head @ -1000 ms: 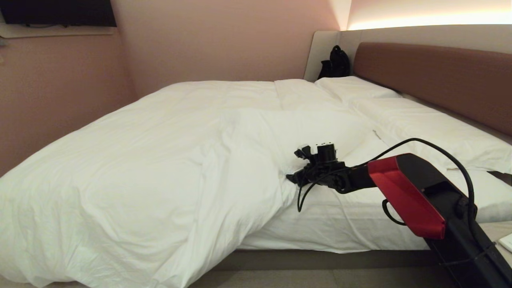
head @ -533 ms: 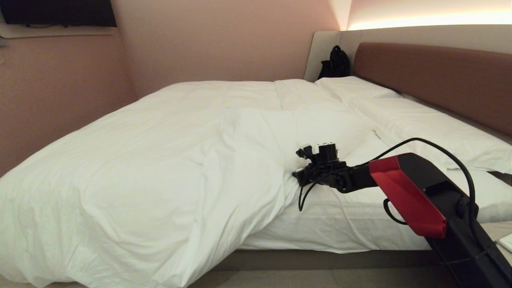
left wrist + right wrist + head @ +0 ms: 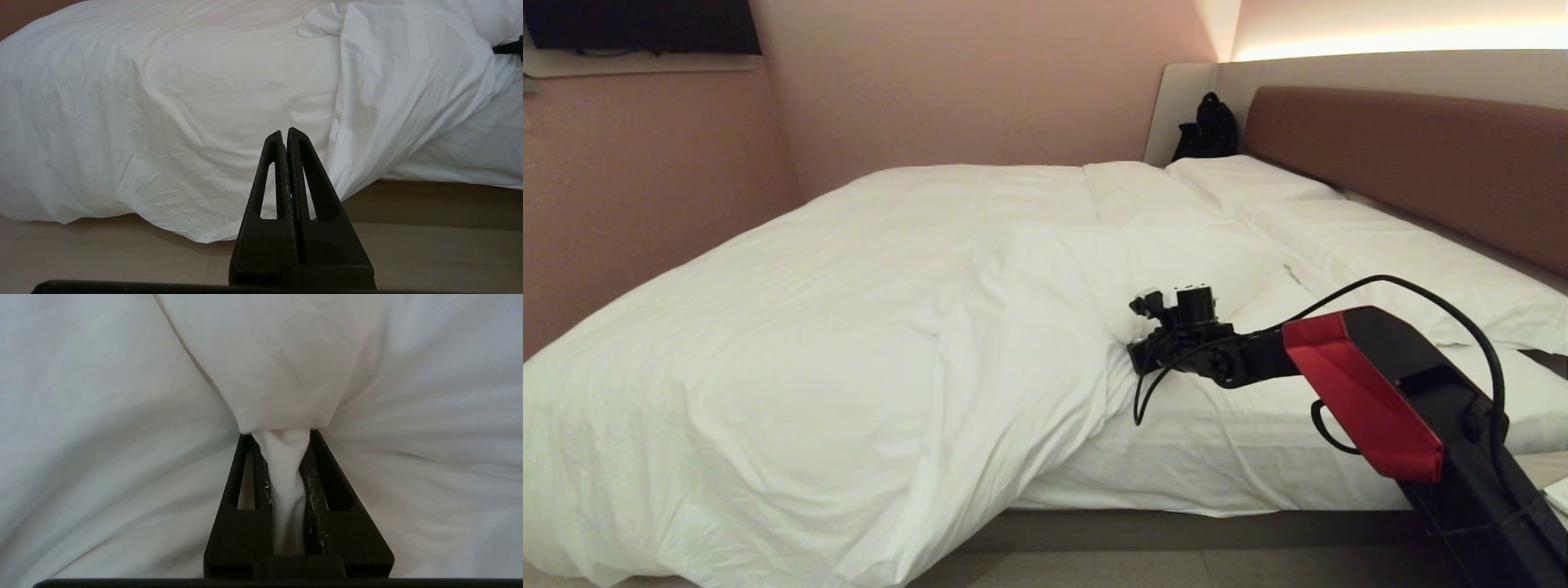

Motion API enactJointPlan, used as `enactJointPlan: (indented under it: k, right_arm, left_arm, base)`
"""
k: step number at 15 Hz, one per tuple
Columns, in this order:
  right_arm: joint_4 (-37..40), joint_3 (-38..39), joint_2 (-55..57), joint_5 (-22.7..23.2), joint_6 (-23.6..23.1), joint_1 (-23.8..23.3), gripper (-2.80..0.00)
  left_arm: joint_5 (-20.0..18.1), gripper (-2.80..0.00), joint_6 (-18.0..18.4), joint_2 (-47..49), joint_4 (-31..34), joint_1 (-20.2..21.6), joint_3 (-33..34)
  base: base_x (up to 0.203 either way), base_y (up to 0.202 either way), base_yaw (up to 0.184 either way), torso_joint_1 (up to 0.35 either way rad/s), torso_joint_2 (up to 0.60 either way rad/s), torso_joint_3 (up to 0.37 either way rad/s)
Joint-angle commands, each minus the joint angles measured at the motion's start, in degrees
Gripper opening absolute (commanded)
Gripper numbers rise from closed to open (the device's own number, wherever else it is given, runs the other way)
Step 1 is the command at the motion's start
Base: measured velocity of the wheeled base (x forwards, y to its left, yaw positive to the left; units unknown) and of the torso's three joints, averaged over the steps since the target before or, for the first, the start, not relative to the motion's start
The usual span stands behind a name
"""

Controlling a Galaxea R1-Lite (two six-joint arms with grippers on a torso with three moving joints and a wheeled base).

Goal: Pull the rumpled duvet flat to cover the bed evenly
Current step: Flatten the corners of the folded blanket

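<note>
left gripper [image 3: 288, 136] parked low beside the bed, jaws closed on nothing. duvet [image 3: 849, 327] bunched toward the foot end of the bed [image 3: 1176, 529], one side spilling to the floor, folded-back edge mid-mattress, bare sheet [image 3: 1258, 441] to its right. right gripper [image 3: 286, 465] at that folded edge, jaws pinching a wad of duvet fabric. judgement: step in hand is securing the edge. before pulling, confirm the bite goes deep between the jaws; draw low and steady toward the pillows [image 3: 1380, 253], keeping the sheet out of the pinch.
</note>
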Motion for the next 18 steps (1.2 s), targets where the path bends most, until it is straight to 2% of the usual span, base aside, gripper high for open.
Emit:
enactJointPlan:
  k: [1,7,12,18]
  right_arm:
    - [-0.28,0.04,-0.3,-0.03,-0.08,0.01,-2.8]
    - [0.14,1.66,-5.61,-0.3,3.06,-1.16,-2.8]
    - [1.43,14.0,-14.66,-0.54,5.04,-5.39,-2.8]
    - [0.97,24.94,-16.64,-0.56,5.49,-7.63,-2.8]
  left_arm:
    - [0.03,-2.8,-0.06,0.0,-0.02,0.02,-0.06]
    - [0.03,-2.8,-0.01,0.0,-0.02,0.02,-0.01]
    - [0.03,-2.8,-0.02,0.0,-0.02,0.02,-0.07]
    - [0.03,-2.8,-0.02,0.0,-0.02,0.02,-0.07]
  base:
    - [0.0,0.0,0.0,0.0,0.0,0.0]
    - [0.0,0.0,0.0,0.0,0.0,0.0]
    - [0.0,0.0,0.0,0.0,0.0,0.0]
    - [0.0,0.0,0.0,0.0,0.0,0.0]
